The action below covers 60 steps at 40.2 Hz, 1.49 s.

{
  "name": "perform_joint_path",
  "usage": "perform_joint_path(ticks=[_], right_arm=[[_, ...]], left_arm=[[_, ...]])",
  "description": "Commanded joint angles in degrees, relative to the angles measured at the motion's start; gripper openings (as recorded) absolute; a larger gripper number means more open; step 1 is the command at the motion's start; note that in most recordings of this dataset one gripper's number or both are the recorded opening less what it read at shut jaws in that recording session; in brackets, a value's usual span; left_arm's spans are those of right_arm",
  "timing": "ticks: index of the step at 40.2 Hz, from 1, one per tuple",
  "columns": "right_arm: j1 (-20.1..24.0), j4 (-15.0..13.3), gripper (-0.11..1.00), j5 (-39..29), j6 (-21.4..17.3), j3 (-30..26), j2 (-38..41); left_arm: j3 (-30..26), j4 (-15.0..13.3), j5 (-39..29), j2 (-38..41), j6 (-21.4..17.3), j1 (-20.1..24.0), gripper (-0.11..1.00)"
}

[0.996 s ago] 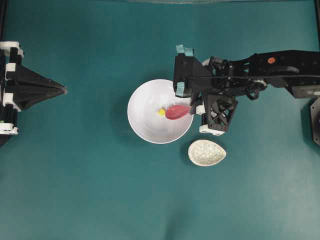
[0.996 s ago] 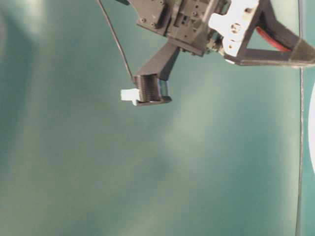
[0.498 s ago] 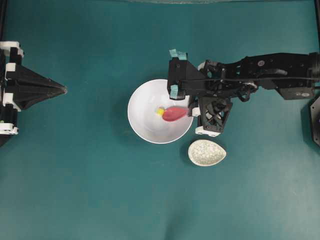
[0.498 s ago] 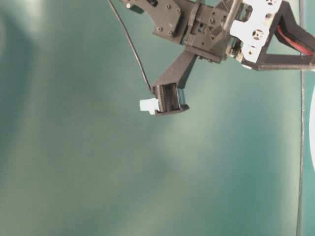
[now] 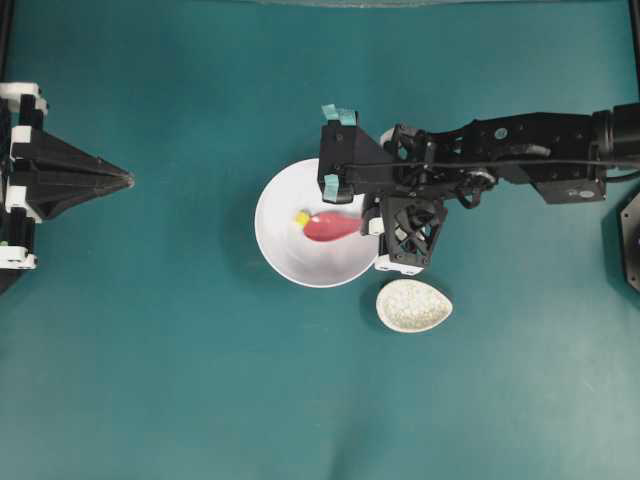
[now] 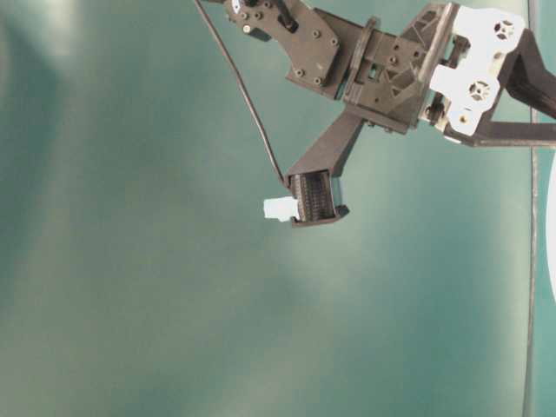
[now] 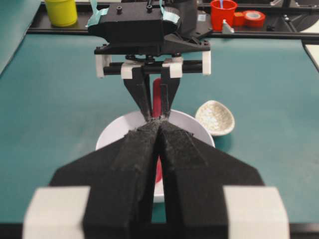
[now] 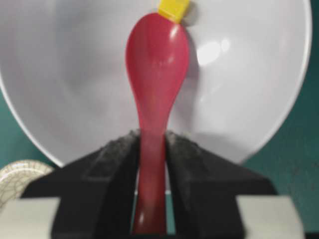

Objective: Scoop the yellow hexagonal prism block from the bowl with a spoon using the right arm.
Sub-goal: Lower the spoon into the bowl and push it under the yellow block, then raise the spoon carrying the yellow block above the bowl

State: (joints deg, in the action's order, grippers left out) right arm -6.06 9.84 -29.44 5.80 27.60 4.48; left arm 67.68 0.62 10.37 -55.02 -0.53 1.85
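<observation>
A teal table (image 5: 200, 380) fills the overhead view. The right arm (image 5: 520, 160), black with teal tape pieces at its wrist, reaches in from the right edge to the rim of the white bowl (image 5: 290, 265), which sits a little right of the table's middle. The left arm's gripper (image 5: 128, 180) lies at the far left edge, well apart from the bowl, its two dark fingers pressed together to a point with nothing between them; the left wrist view shows the same closed fingers (image 7: 129, 164) aimed toward the bowl (image 7: 112, 132).

The right gripper (image 8: 151, 144) has its padded fingers (image 8: 117, 149) clamped on the handle of the pink-red spoon (image 8: 157, 64), which juts out over the bowl's inside (image 8: 65, 89). In the overhead view the spoon (image 5: 328, 227) lies roughly level, scoop toward the left.

Just beside the bowl, to its lower right, rests a speckled off-white egg-shaped spoon rest (image 5: 414, 305), close to the rim but whether touching cannot be told.

The yellow hexagonal prism block (image 8: 174, 8) sits inside the bowl at the very tip of the spoon's scoop, touching or nearly touching it, not in the scoop. From overhead it (image 5: 301, 218) lies left of the bowl's centre.
</observation>
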Motion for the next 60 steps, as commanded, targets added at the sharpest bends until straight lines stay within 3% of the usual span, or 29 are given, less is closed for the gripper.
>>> perform_joint_path(ticks=[1,22,60], right_arm=[[0.2,0.0,0.24,1.4,0.1,-1.1,-0.5],[0.3,-0.2,0.24,8.3,0.4,-1.1,-0.2],[0.7,-0.3,0.24,12.8,0.4,1.2,-4.2]], left_arm=[[-1.4,0.2,0.6,0.3,-0.1,0.1,-0.01],[-1.3,0.2,0.5,0.4,-0.1,0.1,-0.01],[-1.3,0.2,0.4,0.6,0.3,0.1,-0.01]])
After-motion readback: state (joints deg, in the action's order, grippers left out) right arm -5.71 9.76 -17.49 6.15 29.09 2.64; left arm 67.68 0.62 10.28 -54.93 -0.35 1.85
